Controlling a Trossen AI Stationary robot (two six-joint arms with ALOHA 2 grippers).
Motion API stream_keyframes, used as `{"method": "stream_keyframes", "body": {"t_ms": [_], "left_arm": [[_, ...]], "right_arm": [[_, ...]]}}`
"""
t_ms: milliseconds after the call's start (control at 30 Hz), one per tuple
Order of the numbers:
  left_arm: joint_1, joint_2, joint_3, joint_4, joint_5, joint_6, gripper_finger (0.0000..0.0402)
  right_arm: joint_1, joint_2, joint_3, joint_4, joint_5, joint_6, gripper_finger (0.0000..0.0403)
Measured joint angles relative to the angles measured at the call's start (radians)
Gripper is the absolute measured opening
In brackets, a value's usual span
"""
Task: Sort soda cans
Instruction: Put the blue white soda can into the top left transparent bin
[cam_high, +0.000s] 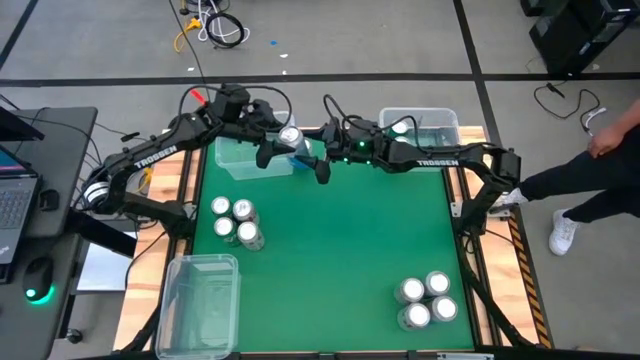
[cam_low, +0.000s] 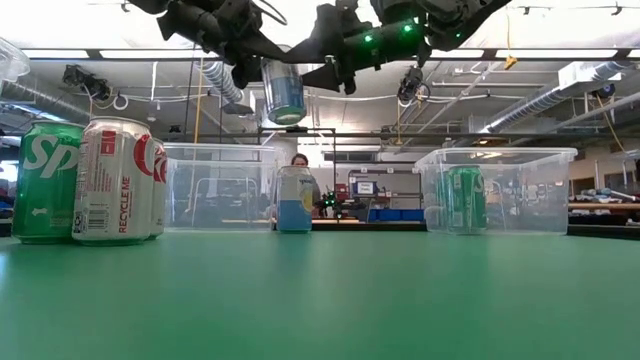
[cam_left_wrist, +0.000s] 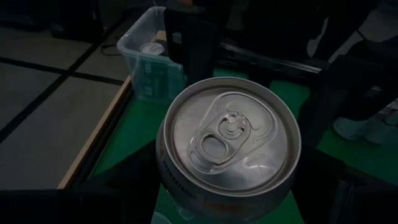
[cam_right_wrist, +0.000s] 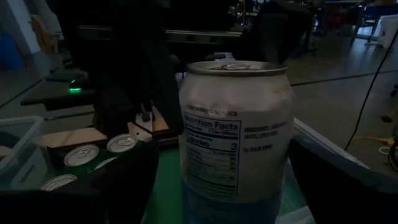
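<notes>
"Status of the sort, please."

"Early. Two groups of soda cans stand loose on the green table (cam_high: 330, 250): four near the left edge (cam_high: 234, 221) and four at the near right corner (cam_high: 425, 300). All eight are outside any bin."

"Anything binned?"

"One green can (cam_high: 400, 128) sits in the clear bin at the far right (cam_high: 445, 120). A blue-and-white can (cam_low: 294, 200) stands at the right end of the far-left bin (cam_high: 232, 165). I cannot tell whether it is inside that bin or just beside it. A third bin (cam_high: 200, 300) sits at the near left corner."

"And the can in hand?"

"One blue-and-white can (cam_low: 285, 90) hangs upright, well above the table, over the far-left bin. The left gripper (cam_high: 285, 140) has it, fingers closed on its sides from above."

"The right gripper?"

"The right gripper (cam_high: 318, 150) is close beside the same can. Its fingers stand wide, one on each side, with a visible gap to the can wall. It carries nothing."

"Your assessment?"

"The raised can looks about to be handed over to the right gripper. At least eight cans remain to be sorted, so most of the work is ahead."
</notes>
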Motion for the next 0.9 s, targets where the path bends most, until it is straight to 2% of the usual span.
{"method": "stream_keyframes", "body": {"t_ms": [300,533,900], "left_arm": [[-0.004,0.0,0.0,0.041,0.039,-0.036,0.0289],[-0.013,0.001,0.0,0.04,0.058,-0.051,0.0289],[-0.025,-0.001,0.002,-0.004,0.021,-0.026,0.0289]], "right_arm": [[0.0,0.013,0.0,0.017,-0.013,0.015,0.0343],[-0.006,0.079,0.047,0.022,-0.046,0.046,0.0339],[-0.009,0.116,0.158,-0.072,-0.068,0.032,0.0287]]}}
